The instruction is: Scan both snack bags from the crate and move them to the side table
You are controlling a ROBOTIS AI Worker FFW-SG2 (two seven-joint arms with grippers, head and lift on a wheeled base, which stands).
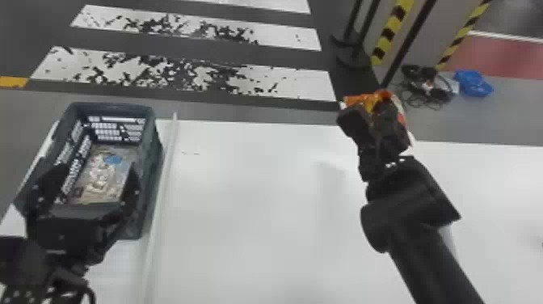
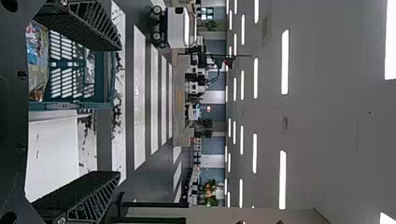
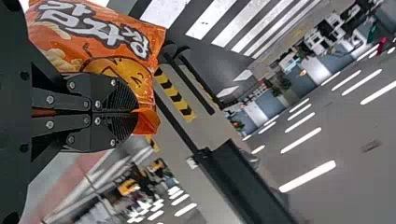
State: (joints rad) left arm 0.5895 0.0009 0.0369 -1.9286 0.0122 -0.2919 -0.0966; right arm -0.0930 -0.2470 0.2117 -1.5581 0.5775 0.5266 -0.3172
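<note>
Snack bag point(image 3: 105, 35) in right gripper point(image 1: 371, 115); cables point(image 1: 427, 89), blue bundle point(image 1: 473, 83) on floor point(image 1: 501, 115).

The right gripper point(image 1: 371, 117) there has its black fingers point(image 3: 119, 95) pinched together on an edge of an orange snack bag point(image 3: 105, 30), a smiling yellow face printed near them. Past it I see yellow-and-black striped tape point(image 3: 176, 96), white floor stripes point(image 3: 205, 22) and bright ceiling lights point(image 3: 308, 176).

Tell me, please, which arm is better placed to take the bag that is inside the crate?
Left, I would judge: the left gripper is open at the crate, near the bag inside, while the right gripper is shut on the orange snack bag, away from the crate.
</note>
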